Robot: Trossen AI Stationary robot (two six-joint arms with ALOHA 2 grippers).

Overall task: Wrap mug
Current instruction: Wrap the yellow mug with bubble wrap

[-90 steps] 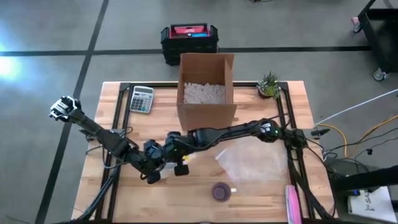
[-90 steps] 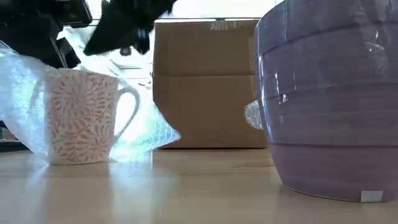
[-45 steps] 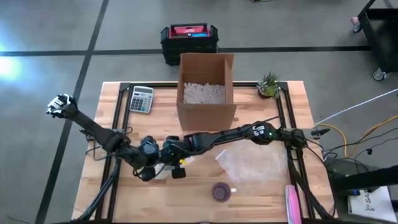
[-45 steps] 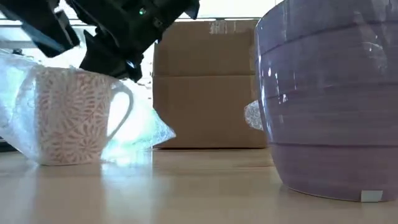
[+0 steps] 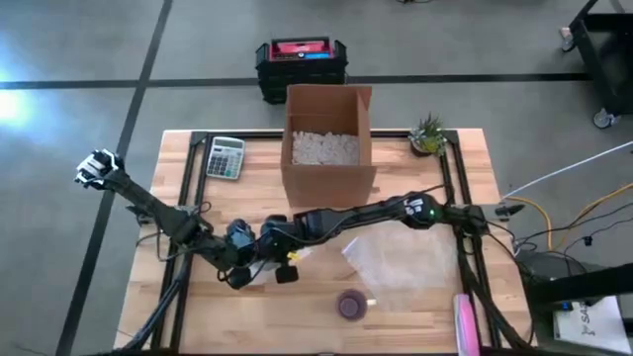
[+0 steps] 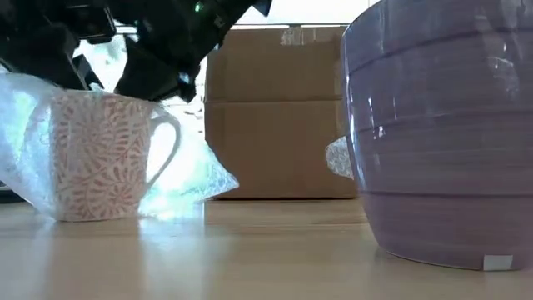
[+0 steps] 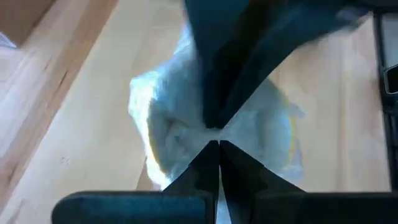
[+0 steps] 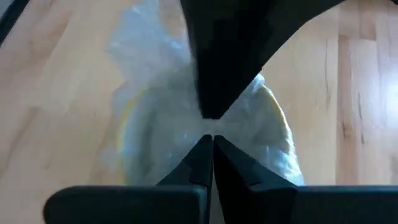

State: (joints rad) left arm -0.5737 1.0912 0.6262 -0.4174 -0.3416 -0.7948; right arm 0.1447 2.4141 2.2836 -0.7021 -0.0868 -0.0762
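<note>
White leaf-patterned ceramic mug (image 6: 104, 158), toward the tabletop's (image 5: 415, 307) front-left, handle bare, clear bubble wrap sheet (image 6: 196, 171) behind and beneath it: left gripper (image 5: 240, 269) and right gripper (image 5: 280, 259) both pinched together on the wrap above; wrapping judged roughly half done.

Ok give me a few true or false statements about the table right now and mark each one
1. The patterned mug stands upright with bubble wrap around its back. True.
2. The cardboard box is closed. False: it is open, with white packing fill inside.
3. The left gripper and right gripper sit close together over the mug. True.
4. The calculator lies inside the box. False: it lies on the table, beside the box.
5. The purple cup is wrapped. False: it stands bare.
</note>
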